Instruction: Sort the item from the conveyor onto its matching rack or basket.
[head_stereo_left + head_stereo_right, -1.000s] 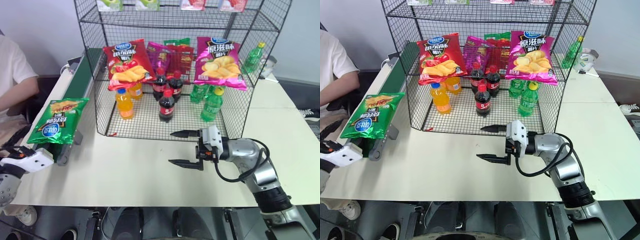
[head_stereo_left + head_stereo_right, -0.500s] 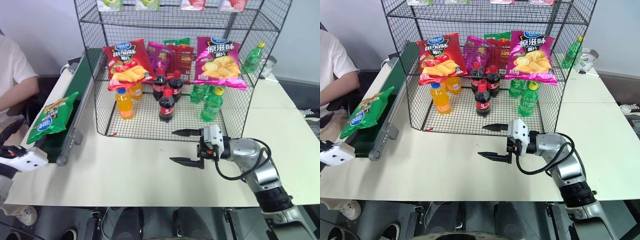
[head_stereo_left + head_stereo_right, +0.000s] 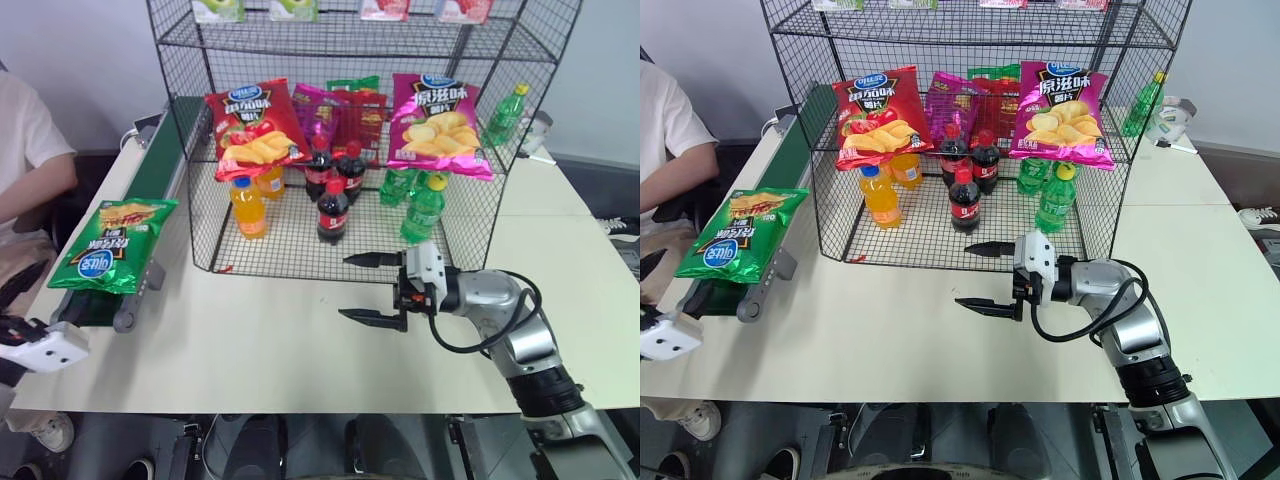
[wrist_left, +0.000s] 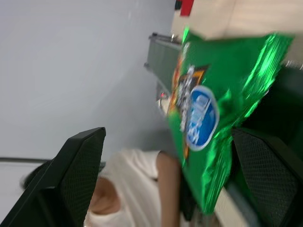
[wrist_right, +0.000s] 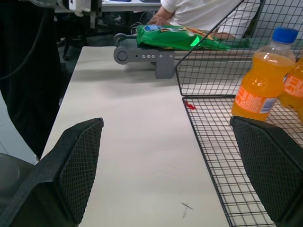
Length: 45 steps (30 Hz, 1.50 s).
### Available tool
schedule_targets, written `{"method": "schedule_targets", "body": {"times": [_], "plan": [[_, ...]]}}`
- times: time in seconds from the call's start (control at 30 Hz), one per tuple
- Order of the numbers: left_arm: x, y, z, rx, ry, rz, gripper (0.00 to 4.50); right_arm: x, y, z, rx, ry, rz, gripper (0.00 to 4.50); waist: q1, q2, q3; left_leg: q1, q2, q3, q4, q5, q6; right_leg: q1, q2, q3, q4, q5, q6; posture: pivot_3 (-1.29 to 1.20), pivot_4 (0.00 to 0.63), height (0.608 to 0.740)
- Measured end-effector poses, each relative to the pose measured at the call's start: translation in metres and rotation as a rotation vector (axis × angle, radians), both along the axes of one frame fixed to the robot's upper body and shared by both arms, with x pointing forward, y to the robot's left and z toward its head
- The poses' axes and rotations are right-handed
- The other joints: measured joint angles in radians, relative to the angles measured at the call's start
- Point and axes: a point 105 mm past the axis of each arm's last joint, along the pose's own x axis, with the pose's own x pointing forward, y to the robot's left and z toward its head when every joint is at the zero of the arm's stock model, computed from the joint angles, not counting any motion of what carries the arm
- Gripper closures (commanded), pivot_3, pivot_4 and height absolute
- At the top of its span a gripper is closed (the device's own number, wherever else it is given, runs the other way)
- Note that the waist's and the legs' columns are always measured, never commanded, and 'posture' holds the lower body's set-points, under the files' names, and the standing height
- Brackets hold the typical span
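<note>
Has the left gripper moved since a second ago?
Yes. The left gripper has drawn back toward the camera, away from the conveyor end and the green crisp bag.

Two black textured fingers (image 5: 71, 170) of the right gripper (image 5: 175, 170) stand wide apart over a bare cream table (image 5: 128, 142); beyond, a shiny green crisp bag (image 5: 177, 37) lies on a grey-framed conveyor end (image 5: 142, 56); an orange drink bottle with a blue cap (image 5: 261, 78) stands inside a black wire-mesh cage (image 5: 208, 75); a person in a white shirt (image 5: 199, 9) sits behind.

Orange drink btl (image 3: 248, 206) nr cola btl (image 3: 333, 211).
</note>
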Motion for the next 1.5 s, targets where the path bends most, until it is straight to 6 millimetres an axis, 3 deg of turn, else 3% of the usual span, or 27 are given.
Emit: {"method": "schedule_targets", "body": {"times": [0.4,1.1,1.2,1.33,1.43,1.5], "plan": [[0.011,0.01,-0.026,-0.016,0.094,0.036,0.0,0.0,0.001,0.001,-0.001,0.008,-0.011,0.03,0.002,0.0,0.0,0.0,0.0,0.0,0.0,0.0,0.0,0.0,0.0,0.0,0.0,0.0,0.0,0.0,0.15,0.739],[0.076,0.014,-0.019,-0.01,0.138,0.008,0.0,-0.005,0.001,0.013,0.004,-0.039,-0.026,0.03,0.013,0.005,-0.003,0.001,-0.001,-0.001,0.002,0.0,0.0,0.002,0.001,-0.003,0.002,0.0,0.0,0.0,0.15,0.739],[0.084,0.012,-0.02,-0.012,0.167,-0.001,0.74,-0.006,0.001,0.015,0.005,-0.046,-0.025,0.0,0.012,0.005,-0.003,0.001,-0.001,0.0,0.003,0.0,0.0,0.002,0.001,-0.003,0.002,0.0,0.0,0.0,0.15,0.739],[0.09,0.008,-0.031,-0.04,0.224,-0.004,2.84,-0.006,-0.001,0.02,0.01,-0.06,-0.032,0.0,0.012,0.005,-0.003,0.001,-0.001,-0.001,0.003,0.0,0.0,0.002,0.001,-0.003,0.002,0.0,0.0,0.0,0.15,0.739],[0.094,0.009,-0.026,-0.047,0.213,-0.001,4.38,-0.007,-0.002,0.022,0.01,-0.063,-0.03,0.0,0.012,0.008,-0.004,0.001,-0.001,0.0,0.003,0.0,0.0,0.002,0.001,-0.003,0.002,0.0,0.0,0.0,0.15,0.739],[0.094,0.01,-0.025,-0.058,0.214,0.004,4.48,-0.007,-0.002,0.024,0.011,-0.065,-0.033,0.0,0.012,0.012,-0.006,0.001,-0.002,0.0,0.003,0.0,0.0,0.002,0.0,-0.003,0.002,0.0,0.0,0.0,0.15,0.739]]}}
